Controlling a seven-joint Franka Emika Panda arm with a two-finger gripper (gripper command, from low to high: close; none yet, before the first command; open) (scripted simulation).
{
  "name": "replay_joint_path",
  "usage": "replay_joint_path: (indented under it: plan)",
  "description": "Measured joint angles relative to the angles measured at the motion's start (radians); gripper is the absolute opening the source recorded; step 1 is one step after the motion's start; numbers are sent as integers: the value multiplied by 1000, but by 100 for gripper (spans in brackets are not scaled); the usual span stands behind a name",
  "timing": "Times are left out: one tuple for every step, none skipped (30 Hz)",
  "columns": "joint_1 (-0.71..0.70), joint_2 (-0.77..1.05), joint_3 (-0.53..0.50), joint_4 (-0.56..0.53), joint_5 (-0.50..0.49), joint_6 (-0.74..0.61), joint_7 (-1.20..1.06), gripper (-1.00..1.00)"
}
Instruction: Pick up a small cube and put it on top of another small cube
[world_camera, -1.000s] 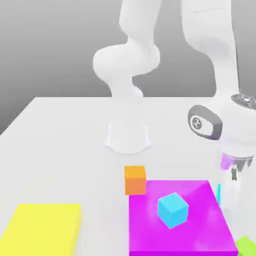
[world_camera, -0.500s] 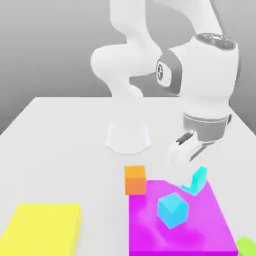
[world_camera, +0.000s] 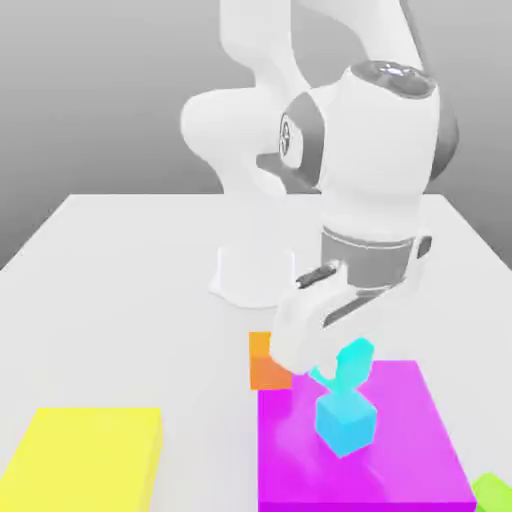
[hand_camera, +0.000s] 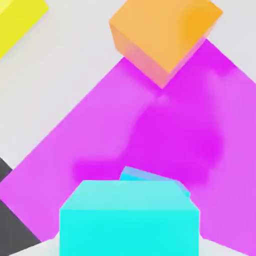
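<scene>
Turquoise, the small cube (world_camera: 350, 362) hangs pinched tight between the closed fingers of the gripper (world_camera: 335, 368), just above the sky-blue cube (world_camera: 346, 424). That blue cube sits on a magenta slab (world_camera: 420, 440), with an orange cube (world_camera: 264, 366) beside the slab's far corner.

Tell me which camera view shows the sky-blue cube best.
The exterior view: the sky-blue cube sits whole on the magenta block, just under the turquoise cube that the gripper holds. In the hand view the sky-blue cube is just a sliver behind the turquoise cube.
</scene>
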Motion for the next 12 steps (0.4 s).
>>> replay_joint_path:
  plan:
    - [5, 6, -6, -1, -2, 5, 1, -100]
    - [7, 12, -8, -2, -2, 10, 2, -100]
    - [8, 17, -10, -3, -2, 16, 2, -100]
    - [9, 23, -11, -4, -1, 21, 1, -100]
    - [11, 28, -12, -5, 0, 26, 0, -100]
    - [13, 34, -13, -6, 2, 31, -2, -100]
    - [14, 39, -13, -7, 5, 37, -4, -100]
    - [14, 43, -14, -8, 9, 42, -7, -100]
    - [15, 48, -14, -9, 13, 48, -10, -100]
    - [15, 52, -14, -10, 18, 53, -13, -100]
    - [16, 56, -14, -11, 23, 59, -17, -100]
    - [16, 60, -14, -12, 30, 64, -22, -100]
